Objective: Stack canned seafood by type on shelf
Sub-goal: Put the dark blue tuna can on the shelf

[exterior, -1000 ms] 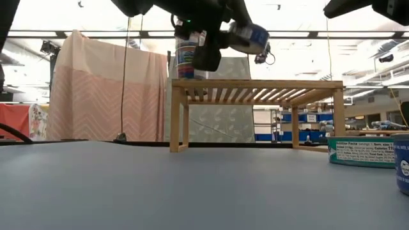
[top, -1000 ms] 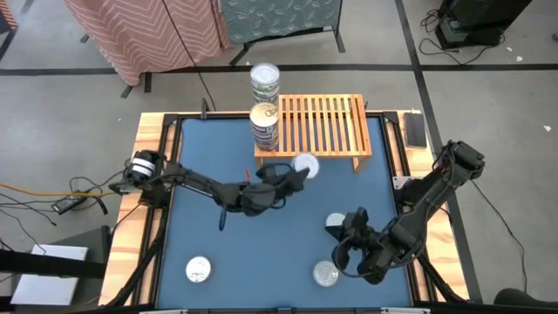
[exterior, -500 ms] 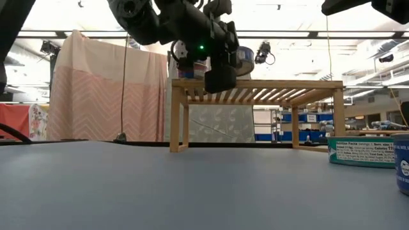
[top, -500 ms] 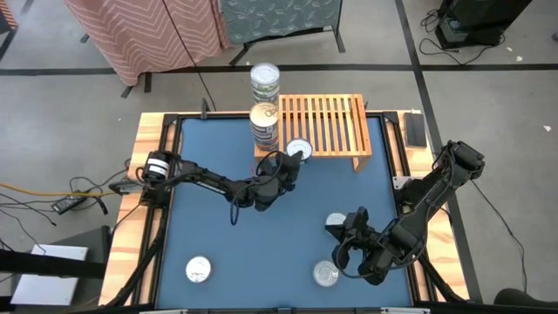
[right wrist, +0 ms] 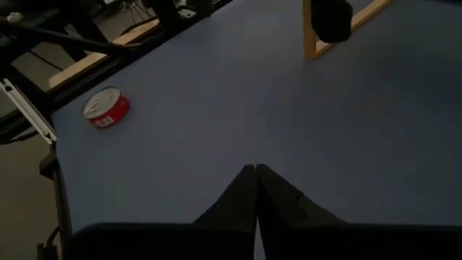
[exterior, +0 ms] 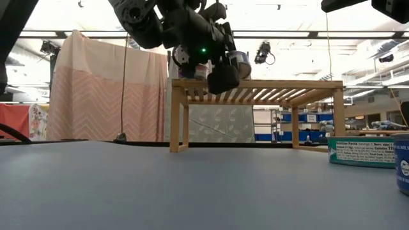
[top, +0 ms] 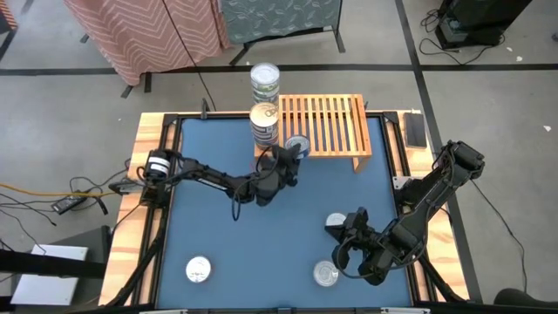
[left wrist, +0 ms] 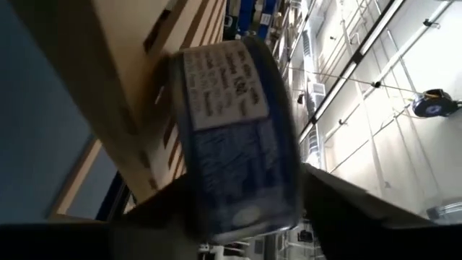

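Note:
My left gripper (top: pixel 288 157) reaches level to the near-left edge of the light-wood shelf (top: pixel 336 118) and is shut on a blue-labelled can (left wrist: pixel 238 137), also visible as the can (exterior: pixel 238 64) in the low view. A stack of cans (top: pixel 264 125) stands on the shelf's left end, and another stack (top: pixel 265 83) stands behind it. My right gripper (right wrist: pixel 256 170) hangs shut over the table's near right part, touching nothing. Loose cans lie on the blue table: a red-labelled can (right wrist: pixel 106 108), a silver can (top: pixel 325 274) and a third can (top: pixel 336 224). My left gripper has the can's flat top and bottom between its two fingers, one on each side. The fingers come level from the table's near side. The can is tilted just above the shelf's near edge (left wrist: pixel 144 108); whether it rests on the slats I cannot tell.
The slats to the right of the stack are bare. A teal-labelled can (exterior: pixel 361 152) and a blue can (exterior: pixel 402 167) sit close to the low camera. A dark flat object (top: pixel 415 131) lies on the table's right wooden rim.
My left gripper has gone toward the table's far edge and a little down, rolling as it went. It carried the can from in front of the shelf to just over the shelf's near-left edge. The can, first top up, is now tilted.

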`<state>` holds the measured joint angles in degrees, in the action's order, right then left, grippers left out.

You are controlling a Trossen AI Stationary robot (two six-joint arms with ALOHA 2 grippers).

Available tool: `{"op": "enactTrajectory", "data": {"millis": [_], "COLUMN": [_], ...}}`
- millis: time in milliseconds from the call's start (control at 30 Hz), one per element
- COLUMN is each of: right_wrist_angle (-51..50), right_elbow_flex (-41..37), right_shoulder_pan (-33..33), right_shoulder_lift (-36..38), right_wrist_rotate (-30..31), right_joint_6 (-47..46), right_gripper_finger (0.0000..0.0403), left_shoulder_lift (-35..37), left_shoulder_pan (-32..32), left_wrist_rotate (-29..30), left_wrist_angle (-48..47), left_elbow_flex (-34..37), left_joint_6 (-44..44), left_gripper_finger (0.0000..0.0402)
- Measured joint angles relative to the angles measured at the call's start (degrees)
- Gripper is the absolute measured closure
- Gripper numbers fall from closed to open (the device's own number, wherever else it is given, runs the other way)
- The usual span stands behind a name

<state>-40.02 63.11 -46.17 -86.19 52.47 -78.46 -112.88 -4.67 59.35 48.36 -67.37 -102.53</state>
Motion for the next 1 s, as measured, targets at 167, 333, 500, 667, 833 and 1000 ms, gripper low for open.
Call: {"op": "enactTrajectory", "data": {"millis": [167,333,500,667,833,1000], "right_wrist_angle": [0.49,0.79,0.54,0.74,1.45,2.23], "right_elbow_flex": [0.0,0.0,0.0,0.0,0.0,0.0], "right_shoulder_pan": [0.0,0.0,0.0,0.0,0.0,0.0], "right_shoulder_lift": [0.0,0.0,0.0,0.0,0.0,0.0], "right_wrist_rotate": [-0.02,0.0,-0.02,-0.02,-0.01,0.0], "right_joint_6": [0.07,0.23,0.9,1.05,1.07,1.07], "right_gripper_finger": [0.0376,0.0371,0.0371,0.0373,0.0376,0.0376], "left_shoulder_lift": [0.0,0.0,0.0,0.0,0.04,0.04], "left_shoulder_pan": [0.56,0.66,0.88,1.61,2.41,2.82], "left_wrist_rotate": [-0.41,-3.26,-3.86,-3.74,-3.7,-4.0], "left_wrist_angle": [0.17,0.29,0.75,3.17,5.09,4.48], "left_elbow_flex": [0.0,0.0,-0.02,-0.02,-0.02,-0.02], "left_joint_6": [-2.86,-7.11,-15.06,-24.39,-27.06,-27.13], "left_gripper_finger": [0.0108,0.0072,0.0062,0.0064,0.007,0.0075]}}
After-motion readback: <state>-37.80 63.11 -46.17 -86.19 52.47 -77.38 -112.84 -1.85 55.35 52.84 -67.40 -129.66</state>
